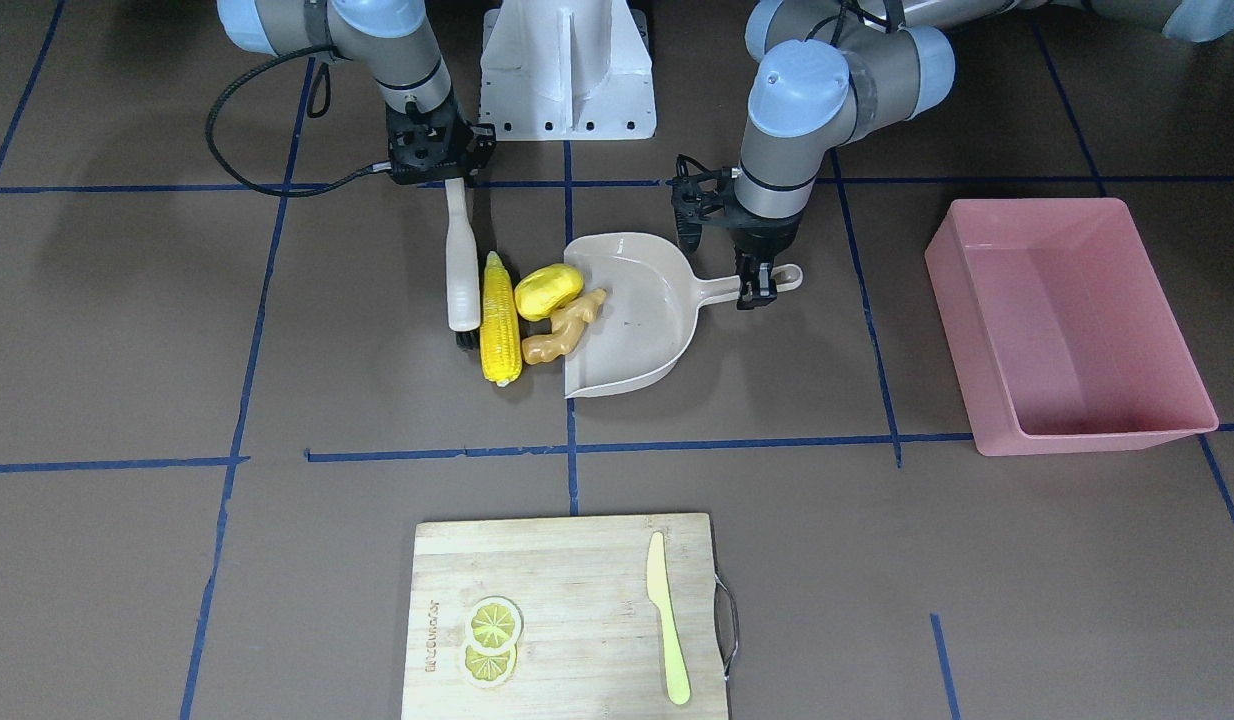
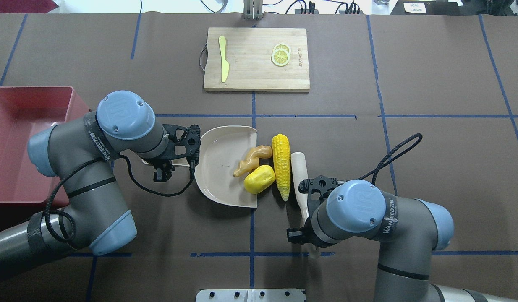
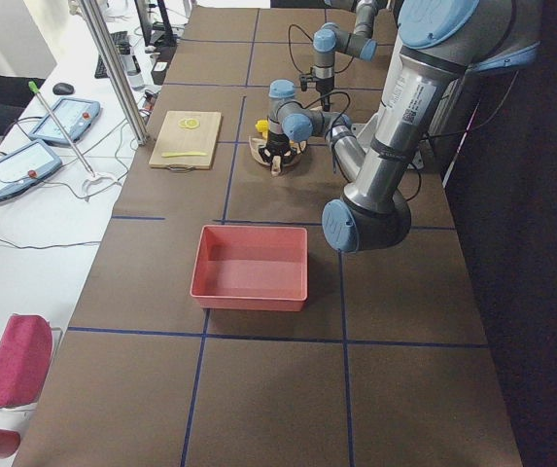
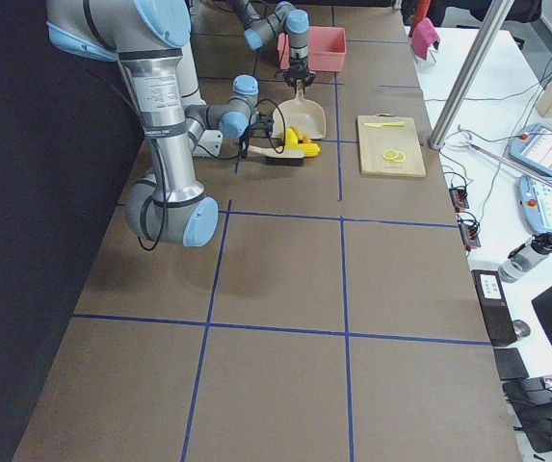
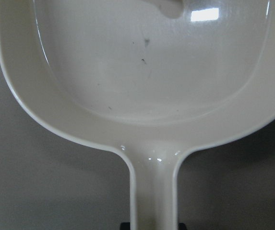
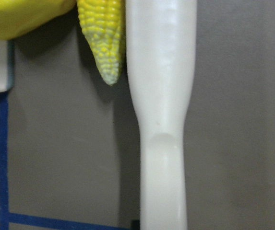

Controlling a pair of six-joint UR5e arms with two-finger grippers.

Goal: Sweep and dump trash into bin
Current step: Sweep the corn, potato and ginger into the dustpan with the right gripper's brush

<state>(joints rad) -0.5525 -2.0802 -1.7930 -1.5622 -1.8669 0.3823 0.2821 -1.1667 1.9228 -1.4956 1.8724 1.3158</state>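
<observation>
The trash lies at the beige dustpan's (image 1: 637,320) open mouth. The yellow corn cob (image 1: 499,320) lies on the table just outside it. The yellow potato-like lump (image 1: 549,290) and the tan ginger root (image 1: 565,330) rest across the pan's edge. My left gripper (image 1: 762,285) is shut on the dustpan's handle (image 5: 154,191). My right gripper (image 1: 457,185) is shut on a white brush (image 1: 464,270), which lies against the corn's far side. The pink bin (image 1: 977,330) stands empty beyond the dustpan's handle, on my left.
A wooden cutting board (image 1: 567,620) sits at the table's far side, with lemon slices (image 1: 494,640) and a pale yellow-green knife (image 1: 667,620) on it. The robot's white base (image 1: 567,70) stands behind the brush. Blue tape lines cross the brown table.
</observation>
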